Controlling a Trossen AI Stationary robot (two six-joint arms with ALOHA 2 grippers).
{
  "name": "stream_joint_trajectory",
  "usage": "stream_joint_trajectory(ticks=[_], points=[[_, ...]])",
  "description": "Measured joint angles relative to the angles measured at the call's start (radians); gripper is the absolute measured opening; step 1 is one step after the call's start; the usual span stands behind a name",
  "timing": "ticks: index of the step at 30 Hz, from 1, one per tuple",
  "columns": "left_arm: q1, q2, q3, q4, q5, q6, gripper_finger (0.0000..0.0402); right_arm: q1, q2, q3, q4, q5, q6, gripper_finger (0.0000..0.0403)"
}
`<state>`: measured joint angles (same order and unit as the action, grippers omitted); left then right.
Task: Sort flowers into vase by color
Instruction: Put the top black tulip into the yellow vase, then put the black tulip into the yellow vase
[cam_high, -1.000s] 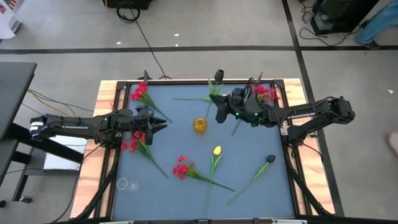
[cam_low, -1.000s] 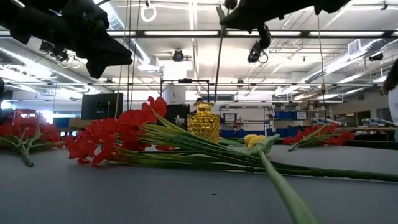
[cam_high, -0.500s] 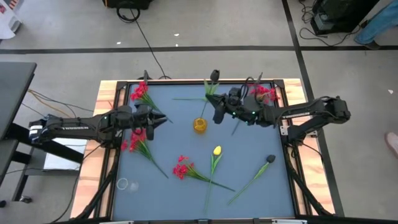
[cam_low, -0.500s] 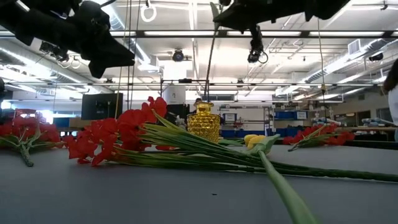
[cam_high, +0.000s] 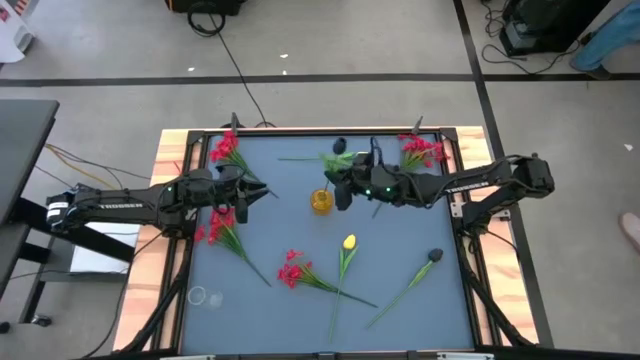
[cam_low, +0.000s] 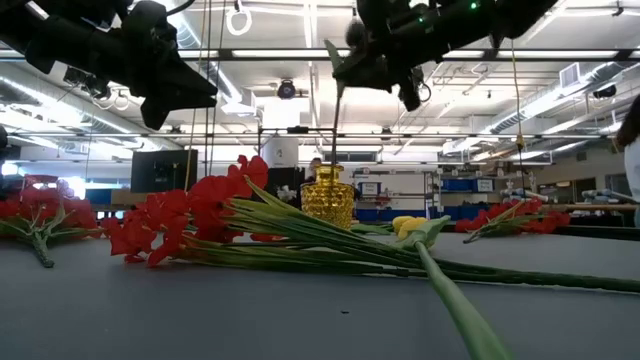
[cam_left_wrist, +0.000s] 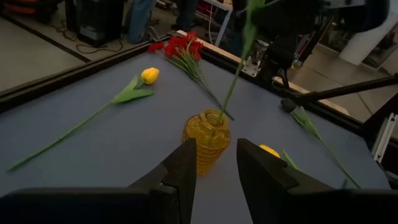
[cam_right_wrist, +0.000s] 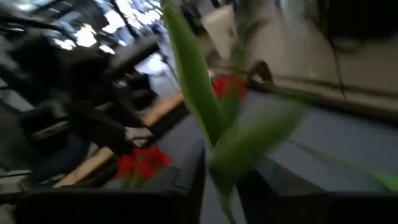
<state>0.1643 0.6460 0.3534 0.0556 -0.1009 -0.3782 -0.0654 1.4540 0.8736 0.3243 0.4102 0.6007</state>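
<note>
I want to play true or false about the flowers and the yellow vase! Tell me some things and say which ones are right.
1. The yellow vase lies tipped over on the table. False: it stands upright.
2. The right gripper is above the vase with a green stem reaching down into it. True.
3. A yellow tulip lies on the table. True.
4. Every red flower is already in the vase. False: red bunches lie on the table.
5. The left gripper holds a flower. False: its open fingers are empty.

Overhead, table-level and left wrist cameras all share the yellow vase (cam_high: 321, 200).
</note>
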Motion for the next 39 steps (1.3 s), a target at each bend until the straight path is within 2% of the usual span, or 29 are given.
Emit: stream_joint_trajectory(ticks=[3,7,9,12,15,18,24,28,32,35,39], points=[[0.003,0.0,0.0,0.0,0.0,0.005,0.0121,-0.014,-0.014,0.046,-0.159,0.004,0.101,0.0148],[0.003,0.0,0.0,0.0,0.0,0.045,0.0121,-0.049,-0.018,0.144,-0.343,-0.106,0.195,0.0208],[0.003,0.002,0.0,0.0,-0.005,0.048,0.0121,-0.065,-0.018,0.204,-0.456,-0.168,0.239,0.023],[0.003,0.002,0.0,-0.015,-0.014,0.048,0.0121,-0.076,-0.018,0.31,-0.693,-0.188,0.375,0.0249],[0.003,0.002,0.0,-0.028,-0.014,0.048,0.0121,-0.083,-0.018,0.412,-0.98,-0.184,0.524,0.0254],[0.003,0.003,0.0,-0.034,-0.014,0.048,0.0121,-0.083,-0.018,0.478,-1.166,-0.164,0.603,0.0255],[0.003,0.003,0.0,-0.033,-0.014,0.047,0.0121,-0.079,-0.018,0.557,-1.19,-0.172,0.543,0.0255],[0.003,0.003,0.0,-0.033,-0.015,0.033,0.0121,-0.036,-0.018,0.57,-1.391,-0.184,0.716,0.0255],[0.003,0.003,0.0,-0.048,-0.02,0.033,0.0121,0.055,-0.011,0.562,-1.612,-0.218,0.911,0.0255],[0.003,0.003,0.0,-0.059,-0.022,0.034,0.0121,0.129,-0.01,0.543,-1.68,-0.254,1.02,0.0255],[0.003,0.003,0.0,-0.06,-0.022,0.034,0.0121,0.235,-0.009,0.508,-1.684,-0.301,1.171,0.0255]])
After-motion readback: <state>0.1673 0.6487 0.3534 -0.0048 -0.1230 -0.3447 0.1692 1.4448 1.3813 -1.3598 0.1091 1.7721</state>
